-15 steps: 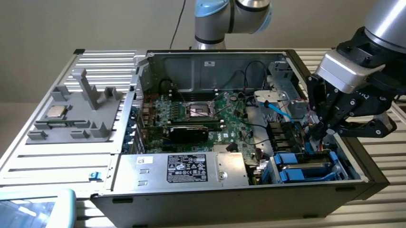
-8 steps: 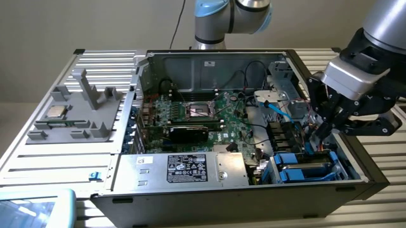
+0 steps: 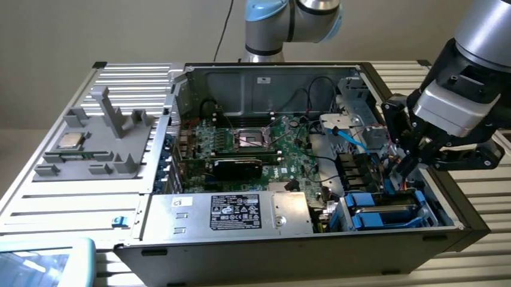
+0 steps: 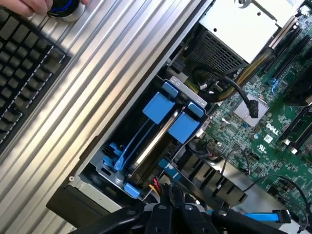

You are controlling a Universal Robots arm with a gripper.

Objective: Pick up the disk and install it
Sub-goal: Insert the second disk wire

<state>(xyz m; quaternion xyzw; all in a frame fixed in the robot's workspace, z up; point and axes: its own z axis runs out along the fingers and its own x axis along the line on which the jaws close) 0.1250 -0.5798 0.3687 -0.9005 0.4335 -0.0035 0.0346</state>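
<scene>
The disk [image 4: 157, 140] stands on edge in the drive cage [image 4: 105, 168] at the corner of the open computer case; I see its silver edge between the blue carrier tabs [image 4: 158, 107]. In the exterior view the blue carriers [image 3: 385, 210] sit low in the case, toward the exterior view's right. My gripper [image 3: 407, 168] hovers just above that bay. In the wrist view the gripper [image 4: 171, 208] is shut, its black fingers pressed together with nothing between them, over the cable end of the cage.
The motherboard [image 3: 255, 143] fills the case's middle, and the labelled silver power supply [image 3: 239, 212] is at the front. A grey fixture [image 3: 104, 149] with a CPU chip [image 3: 70, 142] lies at the exterior view's left. A keyboard [image 4: 24, 63] and a hand [image 4: 29, 5] lie beyond the case wall.
</scene>
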